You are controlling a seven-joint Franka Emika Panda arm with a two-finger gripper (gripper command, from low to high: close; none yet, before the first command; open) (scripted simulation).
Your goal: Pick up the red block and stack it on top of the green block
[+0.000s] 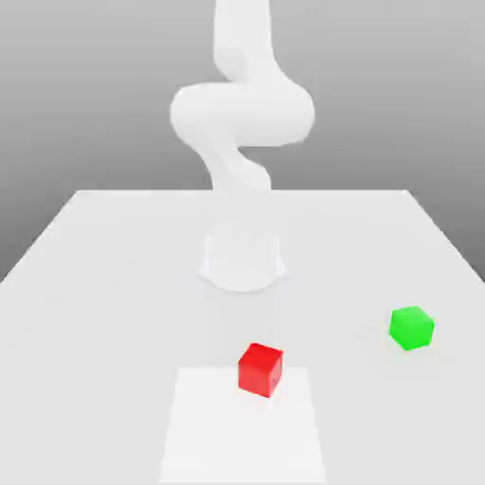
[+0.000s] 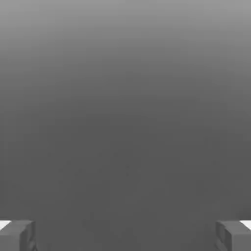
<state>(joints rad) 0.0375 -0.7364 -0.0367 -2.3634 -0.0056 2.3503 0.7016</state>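
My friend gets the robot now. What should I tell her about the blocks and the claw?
Gripper: open wide, nothing between the fingers.
Red block: lying on the table, near the front, on a paler square patch.
Green block: also on the table, toward the exterior view's right of the red one, set apart from it.
Done: nothing yet; neither block is held or stacked.
Left: bring the gripper down over the red block, grab it, lift it, carry it over and set it on top of the green block, then let go.
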